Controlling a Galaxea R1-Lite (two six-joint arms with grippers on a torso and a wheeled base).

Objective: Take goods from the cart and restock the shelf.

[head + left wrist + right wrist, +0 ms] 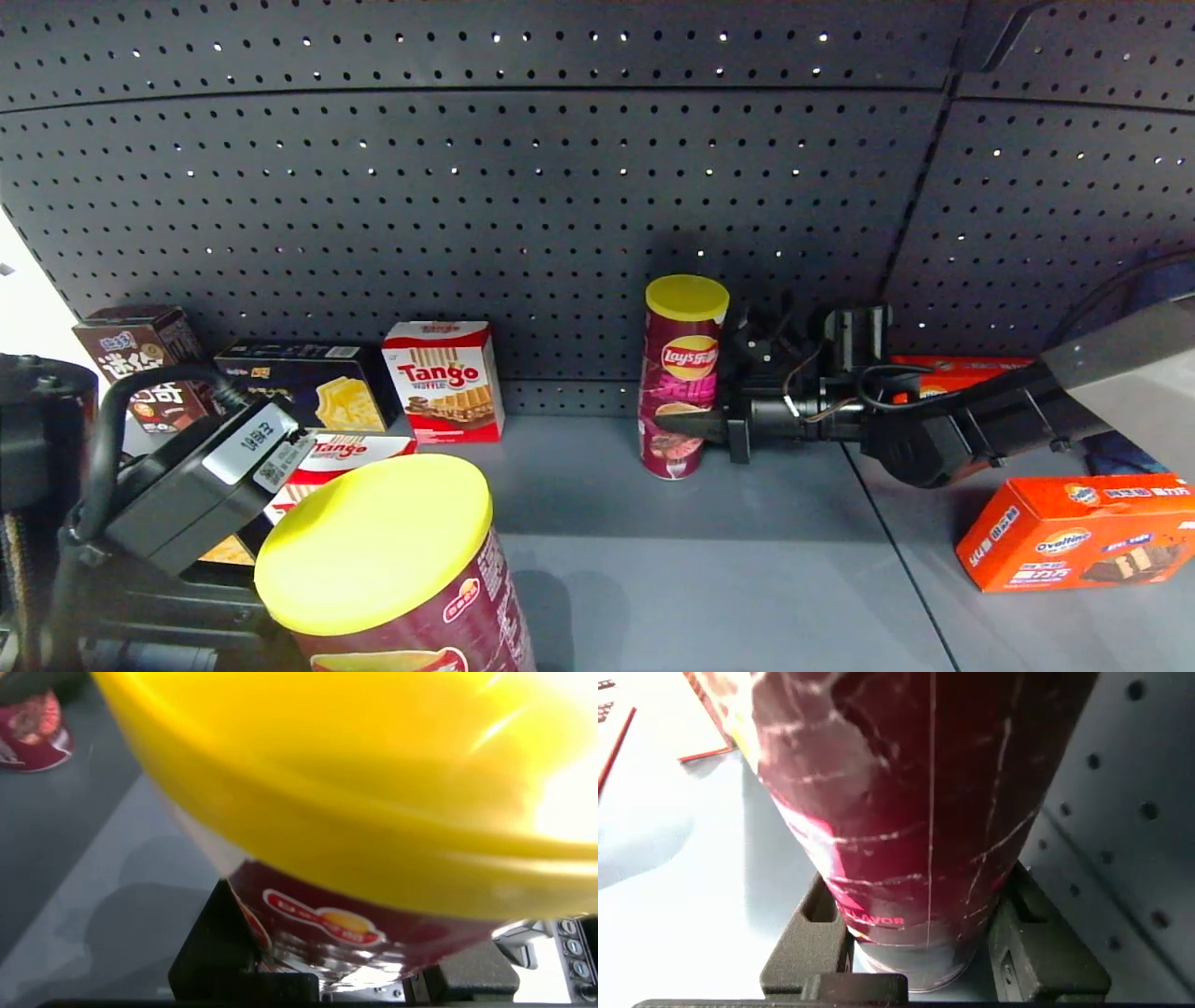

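The grey shelf point(597, 523) carries a chip can point(684, 373) standing upright near its pegboard back. A wafer box point(443, 378) and dark boxes point(308, 378) stand to its left, and an orange box point(1074, 541) lies to its right.

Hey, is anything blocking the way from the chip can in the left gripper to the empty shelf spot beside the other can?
Nothing visible. Bare shelf lies between the near can and the far can, which the right gripper clamps. The wafer boxes sit off to the left.
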